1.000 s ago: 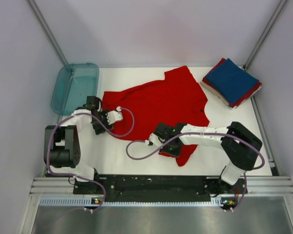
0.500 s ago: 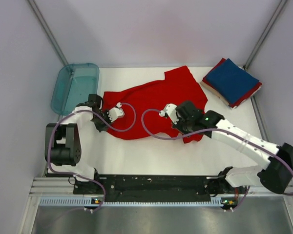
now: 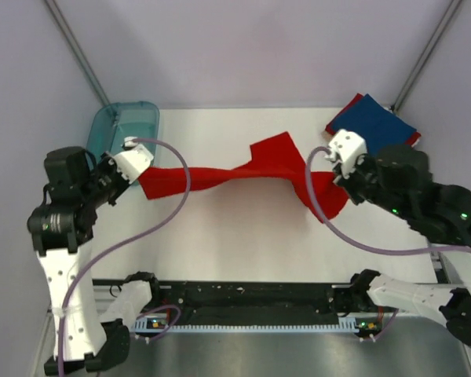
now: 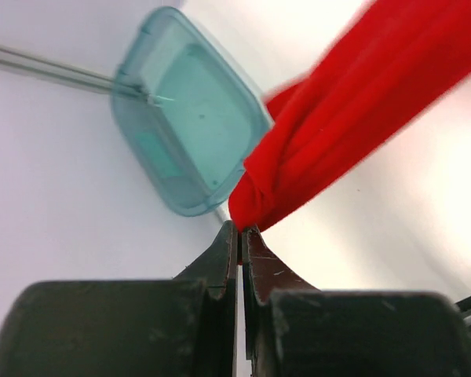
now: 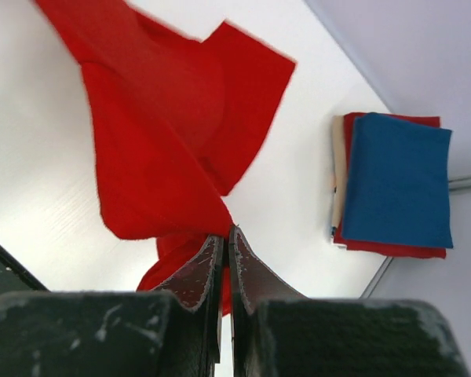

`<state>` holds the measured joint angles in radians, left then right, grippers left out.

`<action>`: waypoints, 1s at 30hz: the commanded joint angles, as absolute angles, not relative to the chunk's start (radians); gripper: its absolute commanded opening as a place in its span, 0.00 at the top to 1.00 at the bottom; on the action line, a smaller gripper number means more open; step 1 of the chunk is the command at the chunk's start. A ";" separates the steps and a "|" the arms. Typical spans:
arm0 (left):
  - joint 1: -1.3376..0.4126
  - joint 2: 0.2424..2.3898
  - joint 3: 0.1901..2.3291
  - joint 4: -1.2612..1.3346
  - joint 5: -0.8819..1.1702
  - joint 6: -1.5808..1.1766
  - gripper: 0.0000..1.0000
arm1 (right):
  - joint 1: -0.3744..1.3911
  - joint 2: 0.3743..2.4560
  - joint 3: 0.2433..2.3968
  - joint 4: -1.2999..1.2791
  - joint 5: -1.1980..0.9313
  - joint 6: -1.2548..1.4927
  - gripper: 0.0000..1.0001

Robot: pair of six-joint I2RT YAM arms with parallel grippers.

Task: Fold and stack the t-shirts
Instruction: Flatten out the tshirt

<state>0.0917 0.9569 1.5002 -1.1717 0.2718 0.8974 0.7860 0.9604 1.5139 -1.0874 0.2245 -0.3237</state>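
A red t-shirt (image 3: 259,165) hangs stretched and twisted in the air between both grippers, above the white table. My left gripper (image 3: 141,177) is shut on the shirt's left end; in the left wrist view the cloth (image 4: 330,133) bunches out from the closed tips (image 4: 241,230). My right gripper (image 3: 339,182) is shut on the right end, and the red cloth (image 5: 157,149) drapes from its tips (image 5: 225,232). A stack of folded t-shirts, navy blue on top (image 3: 374,124) (image 5: 396,179) with red below, lies at the back right corner.
A translucent teal tray (image 3: 119,132) (image 4: 192,129) stands at the back left of the table, just behind my left arm. Metal frame posts rise at both back corners. The arms' base rail (image 3: 251,298) runs along the near edge.
Both arms have risen and pulled apart, lifting the red shirt off the table into a taut, twisted band. The left gripper shut on its left end during this second.
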 commanded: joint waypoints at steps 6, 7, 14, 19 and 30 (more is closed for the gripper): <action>0.095 0.980 1.760 -1.454 0.156 0.854 1.00 | 0.778 0.991 1.819 -1.408 0.371 -0.202 1.00; 0.094 0.994 1.750 -1.419 0.164 0.856 1.00 | 0.778 1.012 1.822 -1.372 0.426 -0.218 1.00; 0.095 1.191 1.726 -1.050 0.276 0.780 1.00 | 0.432 1.274 1.896 -0.927 0.162 -0.364 1.00; 0.092 1.434 1.951 -0.820 0.241 0.609 1.00 | 0.278 1.697 2.396 -0.874 0.129 -0.348 1.00; 0.084 1.576 2.085 -0.604 0.248 0.512 1.00 | 0.196 1.654 2.469 -0.653 0.126 -0.442 1.00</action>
<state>0.0692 1.6131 2.0747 -0.7090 0.2729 0.5323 0.2195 1.8454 2.4973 -0.7994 0.0994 -0.3588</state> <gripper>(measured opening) 0.012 0.007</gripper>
